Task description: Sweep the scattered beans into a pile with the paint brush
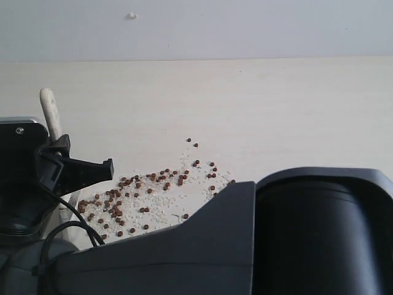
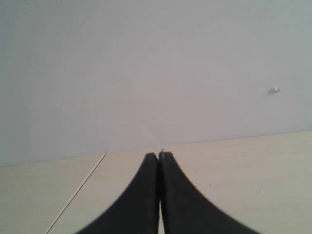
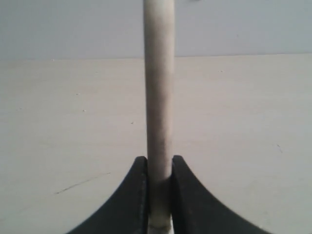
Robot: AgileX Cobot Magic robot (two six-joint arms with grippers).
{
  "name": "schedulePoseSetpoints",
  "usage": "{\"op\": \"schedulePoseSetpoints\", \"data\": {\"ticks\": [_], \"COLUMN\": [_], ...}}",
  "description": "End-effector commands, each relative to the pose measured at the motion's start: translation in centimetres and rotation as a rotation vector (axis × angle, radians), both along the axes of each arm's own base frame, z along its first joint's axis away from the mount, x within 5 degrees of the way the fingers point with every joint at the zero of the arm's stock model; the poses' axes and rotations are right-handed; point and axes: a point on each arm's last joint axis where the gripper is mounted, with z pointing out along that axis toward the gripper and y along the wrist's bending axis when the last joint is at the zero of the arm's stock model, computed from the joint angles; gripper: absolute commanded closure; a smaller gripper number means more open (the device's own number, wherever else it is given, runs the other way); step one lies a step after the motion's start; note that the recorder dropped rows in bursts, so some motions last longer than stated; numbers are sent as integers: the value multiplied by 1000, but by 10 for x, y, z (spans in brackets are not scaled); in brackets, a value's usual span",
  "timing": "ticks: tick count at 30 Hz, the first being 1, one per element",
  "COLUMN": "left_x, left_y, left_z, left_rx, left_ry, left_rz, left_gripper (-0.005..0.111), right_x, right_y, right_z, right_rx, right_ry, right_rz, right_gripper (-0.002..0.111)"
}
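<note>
One paint brush (image 1: 50, 112) showed at the left of the exterior view. Only its pale, round-ended handle rose, tilted, above black arm parts (image 1: 37, 175), and its ferrule and bristles partly showed below them. Dozens of beans (image 1: 136, 192) (too many to count singly) lay loosely scattered among white grains (image 1: 161, 201), from lower left toward the frame's centre on the pale table (image 1: 288, 104). Their lower edge was cut off by a dark arm housing (image 1: 307, 233) filling the lower right. Of the two grippers, the left gripper (image 2: 159, 156) had its fingers pressed together on nothing, and the right gripper (image 3: 160, 163) was clamped on the brush's handle.
</note>
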Motion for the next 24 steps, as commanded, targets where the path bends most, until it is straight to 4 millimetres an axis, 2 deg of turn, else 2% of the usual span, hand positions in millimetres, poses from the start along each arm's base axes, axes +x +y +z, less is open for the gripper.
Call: {"op": "schedulePoseSetpoints", "data": {"ticks": [1, 10, 14, 19, 24], "left_x": [0, 0, 0, 0, 0], "left_y": [0, 0, 0, 0, 0], "left_z": [-1, -1, -1, -1, -1], "left_rx": [-4, -4, -4, -4, -4], "left_ry": [-3, -3, -3, -3, -3], "left_rz": [1, 1, 1, 1, 1], "left_gripper": [107, 107, 107, 107, 107], "right_x": [2, 10, 17, 26, 42], "right_y": [-5, -19, -34, -52, -74], "right_z": [3, -6, -9, -3, -11], "right_rx": [-22, -54, -96, -128, -191], "right_ry": [-3, 12, 23, 9, 11], "right_rz": [-46, -76, -99, -112, -148], "right_gripper": [108, 108, 108, 108, 108]}}
